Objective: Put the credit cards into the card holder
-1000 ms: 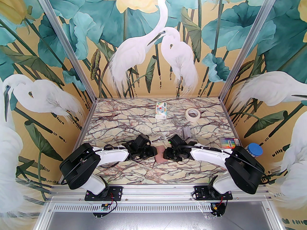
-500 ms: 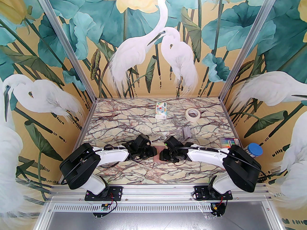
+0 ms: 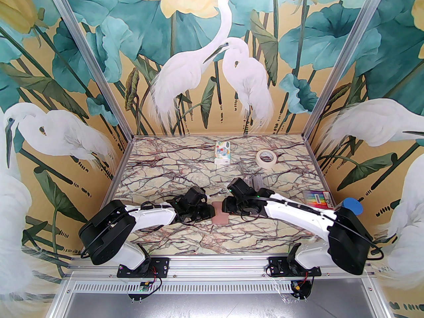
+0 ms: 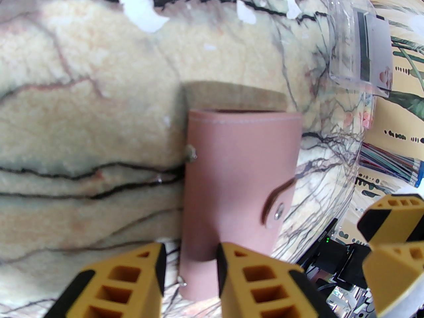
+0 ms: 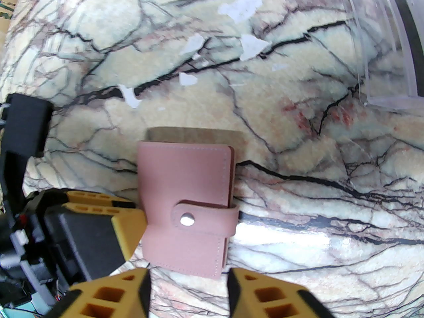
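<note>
Alignment is what has changed. A second ago the card holder point(image 3: 220, 213) lay skewed like a diamond, one corner aimed at the near edge of the surface point(image 3: 172, 240). Now it lies squared up, its sides about parallel to the surface's edges. It is at much the same spot: about mid-width, in the near half, between the two arms.

The right end effector point(image 5: 187, 273) has drawn back a little as its arm swung out toward the right edge. Its jaws stand moderately apart with nothing between them, just short of the holder's near side. The left end effector point(image 4: 190, 248) has sunk lower. Its gap is narrow, with one finger over the holder's near left corner and the other over bare surface, so it straddles that side rather than clamping it.

For the task this reads as preparation only. The strap is fastened, its snap point(image 5: 187, 219) facing up. The credit cards point(image 4: 377, 53) stand in the clear box point(image 5: 387, 61), farther back and to the right, apart from the holder.

The holder lies flat, its long axis running from near edge to far edge. Its spine faces the left edge, and the opening side, where the strap wraps round, faces the right edge.
</note>
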Controlling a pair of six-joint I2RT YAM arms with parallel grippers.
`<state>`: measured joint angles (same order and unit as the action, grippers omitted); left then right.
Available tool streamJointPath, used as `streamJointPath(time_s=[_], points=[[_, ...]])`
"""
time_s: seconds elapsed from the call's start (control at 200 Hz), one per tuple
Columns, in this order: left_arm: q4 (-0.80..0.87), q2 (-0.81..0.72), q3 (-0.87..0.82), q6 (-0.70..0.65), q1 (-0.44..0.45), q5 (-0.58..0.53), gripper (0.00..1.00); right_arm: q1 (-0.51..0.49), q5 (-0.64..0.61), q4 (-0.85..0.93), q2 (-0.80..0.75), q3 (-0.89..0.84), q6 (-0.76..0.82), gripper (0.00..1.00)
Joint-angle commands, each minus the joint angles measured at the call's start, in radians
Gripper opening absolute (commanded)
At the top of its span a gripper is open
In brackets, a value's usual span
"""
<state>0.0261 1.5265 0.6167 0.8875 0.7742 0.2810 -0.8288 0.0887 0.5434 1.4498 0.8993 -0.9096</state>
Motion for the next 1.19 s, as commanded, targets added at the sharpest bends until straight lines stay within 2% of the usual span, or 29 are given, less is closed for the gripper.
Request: streamJointPath(time_s=[0.0,0.42,1.19], points=[[-0.034,0.001,-0.015,-0.020,-0.003,0.035,0.29,0.013,0.037,0.013,0.056,0.037,0.009,0.36],[-0.049,0.013,-0.023,-0.017,-0.003,0.040,0.24,0.016,0.106,0.004,0.186,0.113,0.022,0.33],[-0.063,0.032,-0.029,-0.012,-0.003,0.040,0.24,0.019,0.113,0.027,0.263,0.146,0.037,0.30]])
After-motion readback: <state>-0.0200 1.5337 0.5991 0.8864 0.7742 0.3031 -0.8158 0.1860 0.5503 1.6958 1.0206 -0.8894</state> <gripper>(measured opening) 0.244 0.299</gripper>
